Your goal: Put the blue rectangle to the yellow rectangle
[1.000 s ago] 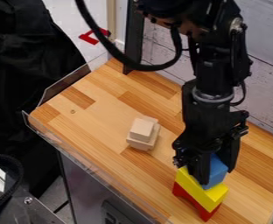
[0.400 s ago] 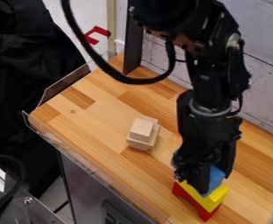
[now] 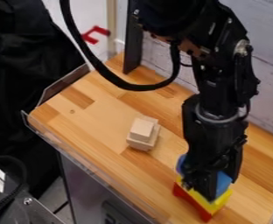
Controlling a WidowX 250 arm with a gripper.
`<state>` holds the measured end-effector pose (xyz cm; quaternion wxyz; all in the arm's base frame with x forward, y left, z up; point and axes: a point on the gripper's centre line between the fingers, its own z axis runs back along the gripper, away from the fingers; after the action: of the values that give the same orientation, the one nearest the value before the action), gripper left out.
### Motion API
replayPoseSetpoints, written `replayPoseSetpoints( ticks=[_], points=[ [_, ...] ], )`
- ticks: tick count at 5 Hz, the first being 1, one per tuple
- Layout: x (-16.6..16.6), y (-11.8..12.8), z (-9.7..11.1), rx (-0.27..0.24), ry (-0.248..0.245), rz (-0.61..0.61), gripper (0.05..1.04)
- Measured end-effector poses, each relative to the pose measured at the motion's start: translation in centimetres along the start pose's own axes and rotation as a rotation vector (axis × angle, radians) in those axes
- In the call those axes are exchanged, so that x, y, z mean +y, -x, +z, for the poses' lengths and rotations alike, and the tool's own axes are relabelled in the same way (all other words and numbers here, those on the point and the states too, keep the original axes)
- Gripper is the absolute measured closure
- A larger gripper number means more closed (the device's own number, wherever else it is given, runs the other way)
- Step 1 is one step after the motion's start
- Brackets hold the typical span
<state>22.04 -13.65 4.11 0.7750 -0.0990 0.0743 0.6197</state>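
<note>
Claw: the claw (image 3: 221, 187) looked closed on the blue rectangle, pinching it around the middle, ends poking out both sides
Blue rectangle: the blue rectangle (image 3: 223, 182) sat right over the yellow rectangle (image 3: 221, 201), tbh couldn't tell if it was fully resting
Red block: the red block (image 3: 190, 202) was underneath, propping up the yellow one
Feel: my guess was light, stiff, pretty hard to break, maybe a bit slick on smooth faces
Best grab: mid-length on opposite flat sides, so neither end dipped
</note>
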Motion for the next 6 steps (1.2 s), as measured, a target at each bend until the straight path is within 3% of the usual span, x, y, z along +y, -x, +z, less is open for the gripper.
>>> replayPoseSetpoints(
  ticks=[2,3,4,5,6],
  points=[
    [0.1,0.7,-0.1,-0.001,0.002,-0.012,0.531],
    [0.0,0.9,-0.2,0.013,-0.002,-0.016,0.462],
    [0.3,0.8,-0.2,0.024,-0.025,-0.037,0.166],
    [0.3,0.6,0.0,0.019,-0.025,-0.044,0.083],
    [0.3,0.6,1.0,0.023,-0.003,-0.058,0.083]
  ],
)
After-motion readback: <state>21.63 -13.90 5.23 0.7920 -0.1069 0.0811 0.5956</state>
